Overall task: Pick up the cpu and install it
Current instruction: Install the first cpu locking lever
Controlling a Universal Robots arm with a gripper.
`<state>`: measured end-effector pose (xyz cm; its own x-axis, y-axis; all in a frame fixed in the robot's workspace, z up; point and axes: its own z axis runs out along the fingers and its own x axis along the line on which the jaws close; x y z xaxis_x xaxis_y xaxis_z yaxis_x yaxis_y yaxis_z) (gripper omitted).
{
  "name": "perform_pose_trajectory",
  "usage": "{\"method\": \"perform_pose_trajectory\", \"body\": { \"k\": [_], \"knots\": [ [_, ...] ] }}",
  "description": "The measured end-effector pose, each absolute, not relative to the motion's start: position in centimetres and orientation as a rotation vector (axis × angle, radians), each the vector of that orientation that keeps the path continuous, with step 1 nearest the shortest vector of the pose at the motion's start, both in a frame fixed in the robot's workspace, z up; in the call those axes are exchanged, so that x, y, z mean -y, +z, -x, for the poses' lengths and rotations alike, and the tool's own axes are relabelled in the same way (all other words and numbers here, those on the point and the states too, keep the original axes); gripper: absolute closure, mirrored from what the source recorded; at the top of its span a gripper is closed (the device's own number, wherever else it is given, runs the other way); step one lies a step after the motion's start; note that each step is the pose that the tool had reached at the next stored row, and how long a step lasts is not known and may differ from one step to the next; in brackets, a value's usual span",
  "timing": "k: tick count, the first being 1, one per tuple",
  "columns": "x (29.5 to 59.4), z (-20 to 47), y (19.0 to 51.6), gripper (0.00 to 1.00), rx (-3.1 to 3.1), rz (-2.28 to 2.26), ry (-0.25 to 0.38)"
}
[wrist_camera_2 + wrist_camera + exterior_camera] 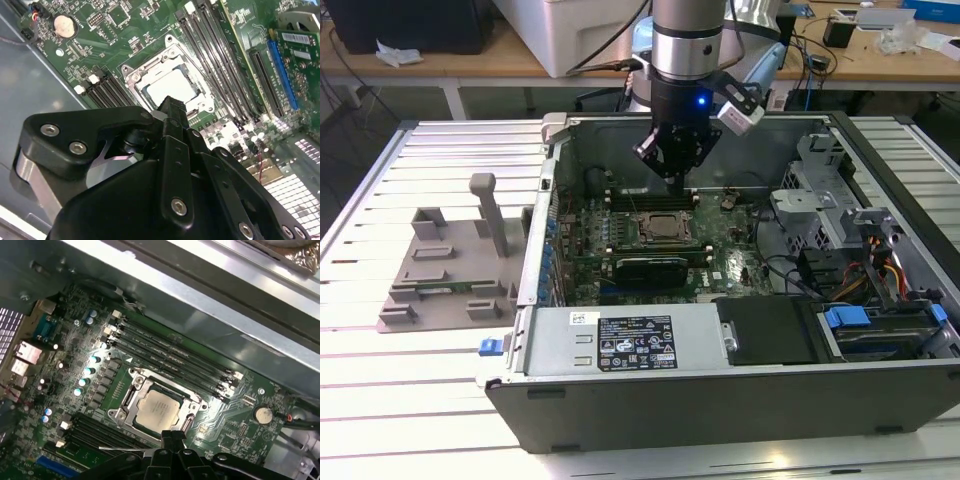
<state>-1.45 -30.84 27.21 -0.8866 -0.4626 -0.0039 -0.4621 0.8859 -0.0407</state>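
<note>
The cpu [157,409] lies flat in the socket [156,407] on the motherboard [720,262], inside the open case [740,390] on the bench [410,400]. The hand [677,172] hangs just above it, toward the socket's 12 o'clock edge in the exterior view, fingers drawn together and holding nothing. A grey tray [445,275] sits at the case's 9 o'clock.

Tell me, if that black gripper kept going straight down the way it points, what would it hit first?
Probably the silver-grey square cpu lying in the metal-framed motherboard socket, or that frame's edge; the gripper hangs just above it, though depth is hard to judge.
</note>
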Motion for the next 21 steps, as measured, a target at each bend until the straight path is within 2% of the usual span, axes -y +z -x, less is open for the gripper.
{"method": "perform_pose_trajectory", "body": {
  "k": [11,21],
  "knots": [
    [30.84,1.46,27.2,0.89,-3.042,0.723,-0.057],
    [30.84,1.46,27.2,0.89,-3.108,0.385,-0.059]
  ]
}}
